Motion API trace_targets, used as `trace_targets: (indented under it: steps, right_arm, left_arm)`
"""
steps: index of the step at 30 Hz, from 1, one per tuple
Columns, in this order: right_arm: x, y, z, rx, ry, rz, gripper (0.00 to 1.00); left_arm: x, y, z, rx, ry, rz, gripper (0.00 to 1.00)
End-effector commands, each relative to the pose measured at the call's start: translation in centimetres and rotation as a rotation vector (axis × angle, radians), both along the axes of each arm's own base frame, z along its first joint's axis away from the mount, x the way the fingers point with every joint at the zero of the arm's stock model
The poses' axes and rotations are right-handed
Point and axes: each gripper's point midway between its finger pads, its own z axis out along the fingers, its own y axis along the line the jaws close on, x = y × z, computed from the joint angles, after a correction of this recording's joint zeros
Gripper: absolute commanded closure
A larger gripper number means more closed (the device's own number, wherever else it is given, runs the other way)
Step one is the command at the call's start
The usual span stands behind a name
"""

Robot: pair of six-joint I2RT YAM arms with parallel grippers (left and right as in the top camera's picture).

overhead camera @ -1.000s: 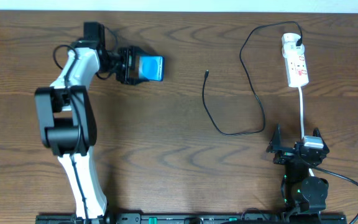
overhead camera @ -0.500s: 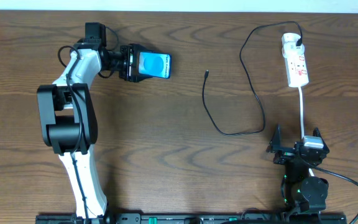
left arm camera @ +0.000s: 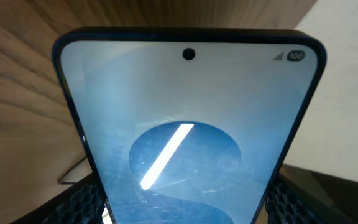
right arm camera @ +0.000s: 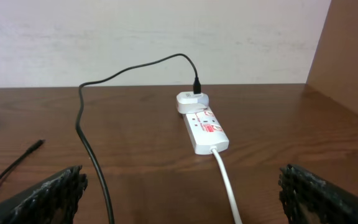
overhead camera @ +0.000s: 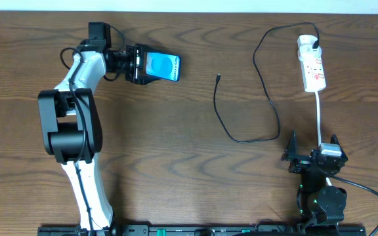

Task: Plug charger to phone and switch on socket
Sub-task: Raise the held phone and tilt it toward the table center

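The phone (overhead camera: 166, 67) is at about 11 o'clock above the tabletop (overhead camera: 176, 164), gripped by my left hand (overhead camera: 147, 66). In the left wrist view a finger pad (left arm camera: 82, 205) presses each long edge. The phone is clear of the wood.

Orientation: its long axis runs 9 to 3 o'clock, screen up. The end with the camera hole points to 9 o'clock, toward the hand and away from the cable. No port is visible. I judge it sits at the opposite end, outside the grip, which would need no turn or re-grip.

My right hand (overhead camera: 314, 143) is parked at 5 o'clock with its jaws wide apart and nothing in them.

The charger (overhead camera: 268, 98) lies slack between the hands. Its connector tip (overhead camera: 218, 77) is loose on the tabletop, well apart from the phone. Its plug is seated in the socket (overhead camera: 312, 65) at 1 o'clock.

Step in hand: presenting the phone for connection. Neither the plugging nor the switching is done.

Next move, in my judgement: the right hand takes the cable just behind the tip and lines it up with the phone's long axis. The thin cable will flex, so a grip close to the tip is advised.
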Motion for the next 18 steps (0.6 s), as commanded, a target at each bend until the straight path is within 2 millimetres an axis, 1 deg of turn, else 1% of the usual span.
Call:
trace_targets:
  steps: [1, 9, 18]
  right_arm:
    - [0.0, -0.2, -0.1, -0.001, 0.0, -0.01, 0.01]
    - [0.0, -0.2, -0.1, -0.001, 0.0, -0.01, 0.01]
    - [0.0, -0.2, 0.0, -0.001, 0.0, -0.01, 0.01]
  left_arm:
    - [0.4, 0.6, 4.2, -0.072, -0.093, -0.016, 0.93]
    - [0.4, 2.2, 5.4, -0.145, -0.096, -0.004, 0.93]
    - [0.2, 2.1, 6.1, -0.193, -0.095, -0.018, 0.93]
